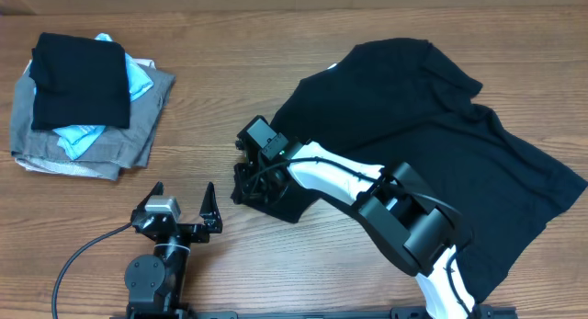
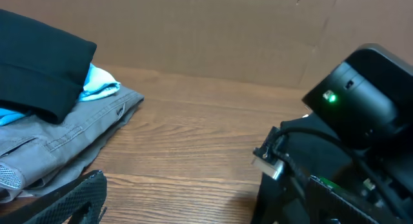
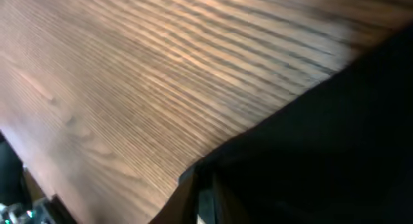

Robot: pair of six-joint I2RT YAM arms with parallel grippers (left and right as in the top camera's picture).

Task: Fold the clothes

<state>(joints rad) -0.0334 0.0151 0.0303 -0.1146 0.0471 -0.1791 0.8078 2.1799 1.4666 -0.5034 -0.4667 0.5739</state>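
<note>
While T-shirt (image 1: 432,117) lies: spread on tabletop (image 1: 276,43)
Left gripper (image 1: 184,192): open, apart from T-shirt
Right gripper (image 1: 246,181): seemingly on T-shirt's corner; grip, cannot tell

A wood-grain table (image 1: 276,43) (brown, evenly lit) meets a plain tan backboard (image 2: 226,30) behind

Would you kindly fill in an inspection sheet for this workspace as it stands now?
Surface: wooden table, no stains seen.
Job's things: black T-shirt spread rumpled at right, unfolded.
Clutter: pile at far left, with a folded black garment on a light-blue garment on a grey garment.
Pincers: left pincer open, holding nothing; right pincer at the T-shirt's left edge, state unclear.
Cables: black cable curving from the left arm's base.
Surroundings: brown board behind the table.
</note>
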